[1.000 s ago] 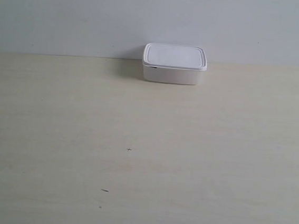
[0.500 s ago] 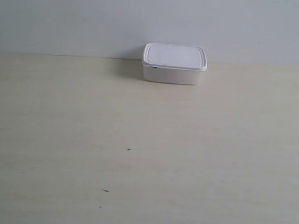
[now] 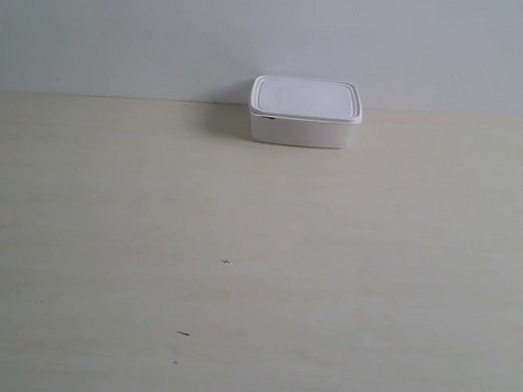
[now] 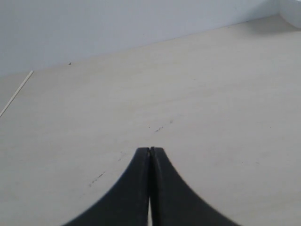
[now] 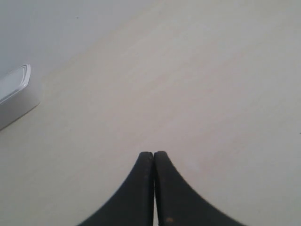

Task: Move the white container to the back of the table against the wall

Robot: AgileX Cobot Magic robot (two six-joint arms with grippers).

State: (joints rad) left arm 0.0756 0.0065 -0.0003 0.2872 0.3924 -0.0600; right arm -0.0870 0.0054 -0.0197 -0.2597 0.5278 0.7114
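Seemingly light, stiff and slick, the white container (image 3: 305, 112) sat at the tabletop's (image 3: 327, 286) back, apparently against the wall (image 3: 167, 20); its side walls looked best to grip. The left pincer (image 4: 150, 151) and right pincer (image 5: 154, 154) were clenched, empty.

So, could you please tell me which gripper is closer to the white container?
Right, apparently. The right gripper, shut, sees the white container nearby, off to one side; the left gripper, also shut, sees only a corner of it far across the table.

One white container (image 3: 305, 112), one table (image 3: 256, 251), one wall (image 3: 259, 29), two grippers (image 4: 150, 149) (image 5: 154, 153), perhaps four specks (image 3: 225, 262).
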